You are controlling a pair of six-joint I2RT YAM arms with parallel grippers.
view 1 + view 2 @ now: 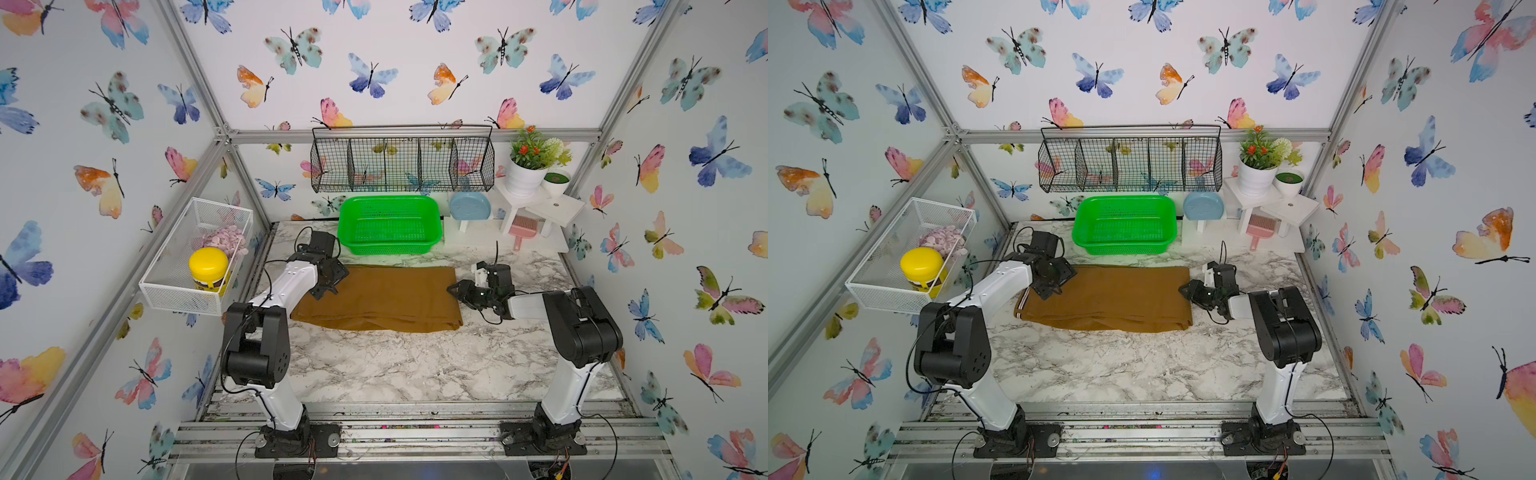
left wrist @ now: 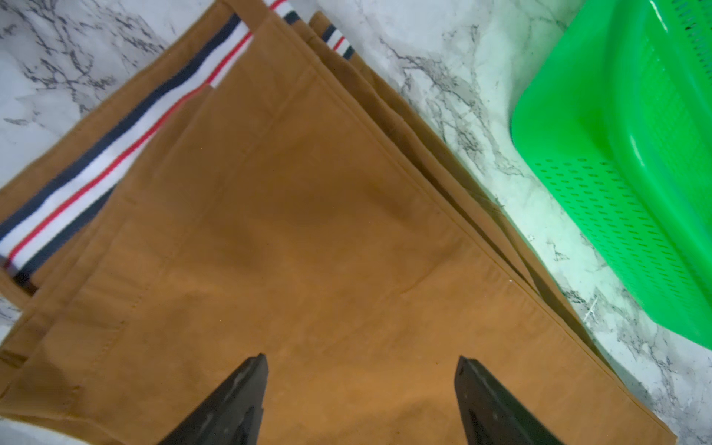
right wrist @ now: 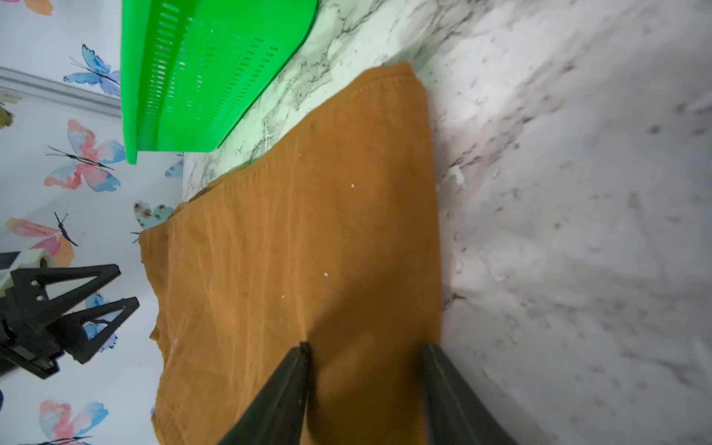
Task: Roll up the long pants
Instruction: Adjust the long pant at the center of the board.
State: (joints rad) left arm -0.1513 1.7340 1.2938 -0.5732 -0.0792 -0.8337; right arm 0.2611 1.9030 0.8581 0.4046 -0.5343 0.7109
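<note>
Stereo head hung high at front, looked down toward back wall [image 1: 415,83]; both top views shared whole table [image 1: 415,365]. My left wrist camera hovered close over long pants [image 2: 308,231]; right one skimmed low, tilted sideways. Both caught green basket [image 2: 635,154].

Folded flat into a wide rectangle, the long pants [image 1: 382,295] lie on the marble worktop [image 1: 395,365]. The cloth is mustard-brown, its layers stacked, with the navy, white and red striped waistband [image 2: 96,165] at the left end.
</note>
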